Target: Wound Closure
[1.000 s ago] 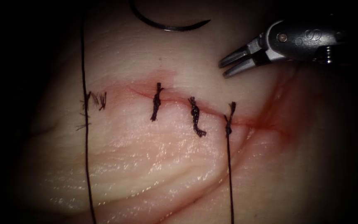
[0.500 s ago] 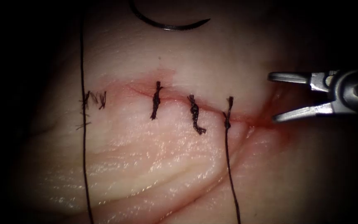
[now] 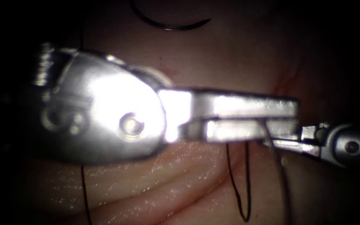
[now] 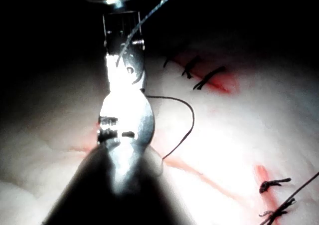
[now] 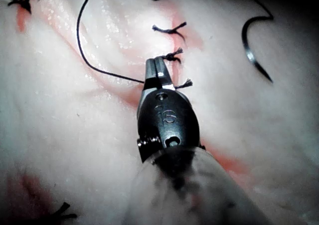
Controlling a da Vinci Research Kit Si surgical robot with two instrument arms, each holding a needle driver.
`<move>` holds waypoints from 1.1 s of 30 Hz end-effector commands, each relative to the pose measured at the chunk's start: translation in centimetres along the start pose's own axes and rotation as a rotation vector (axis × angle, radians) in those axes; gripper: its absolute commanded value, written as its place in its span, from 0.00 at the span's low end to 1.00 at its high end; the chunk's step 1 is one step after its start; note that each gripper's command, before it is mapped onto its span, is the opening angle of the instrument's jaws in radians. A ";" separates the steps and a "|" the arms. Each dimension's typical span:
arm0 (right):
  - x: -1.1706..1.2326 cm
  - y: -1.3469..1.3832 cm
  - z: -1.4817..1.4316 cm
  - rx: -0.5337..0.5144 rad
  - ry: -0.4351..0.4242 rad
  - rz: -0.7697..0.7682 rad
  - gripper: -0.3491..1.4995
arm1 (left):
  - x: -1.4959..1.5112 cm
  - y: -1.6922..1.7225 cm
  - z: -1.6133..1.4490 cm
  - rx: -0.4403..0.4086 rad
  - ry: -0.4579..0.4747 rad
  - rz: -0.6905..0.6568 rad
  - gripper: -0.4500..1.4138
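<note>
My left tool reaches across the cut from the left, above the stitches, jaws shut on the thread. The same grip shows in the left wrist view, where the thread leaves the left tool. My right tool comes in from the right just below the left tool's tip. Its jaws are shut on nothing, close to the nearest stitch knot. A slack loop of thread hangs below. The curved needle lies free on the tissue beyond the cut, held by neither tool.
Tied stitches with short cut ends cross the cut, and red fluid stains its edges. A second long strand runs down the tissue at the left.
The left tool has come in from the left and now covers the stitches. The right tool moved down and left, and its jaws went from open to shut. The thread now forms a loop.
</note>
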 end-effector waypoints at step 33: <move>0.14 -0.11 0.98 0.008 0.469 0.180 0.00 | -1.59 -0.30 0.02 0.048 0.223 0.226 0.00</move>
